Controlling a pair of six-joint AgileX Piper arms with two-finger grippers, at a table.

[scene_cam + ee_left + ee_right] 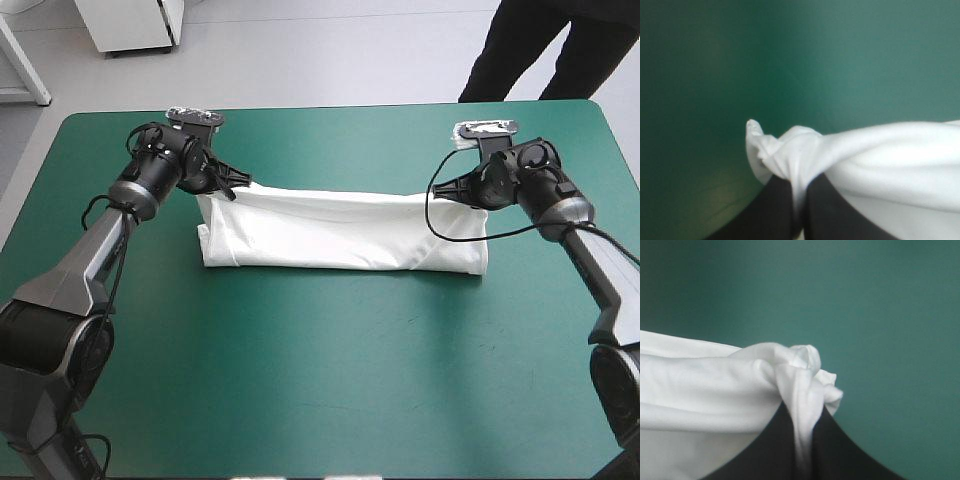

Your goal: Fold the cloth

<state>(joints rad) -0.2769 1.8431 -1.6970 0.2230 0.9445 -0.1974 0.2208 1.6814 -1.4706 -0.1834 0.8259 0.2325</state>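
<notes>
the t-shirt (340,232) lies in a long folded band across the middle of the teal-green table (320,380), strung between the two arms. left claw (231,190) is clenched on its far left corner, right claw (450,190) clenched on the far right corner. up close, white cloth bunches tight between the black fingers (774,212) on both sides.

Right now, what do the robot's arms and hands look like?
The left arm and right arm are each silver-grey along the long part, with chunky black round joints. The left gripper and right gripper are black, each with two broad fingers curved like fins.
</notes>
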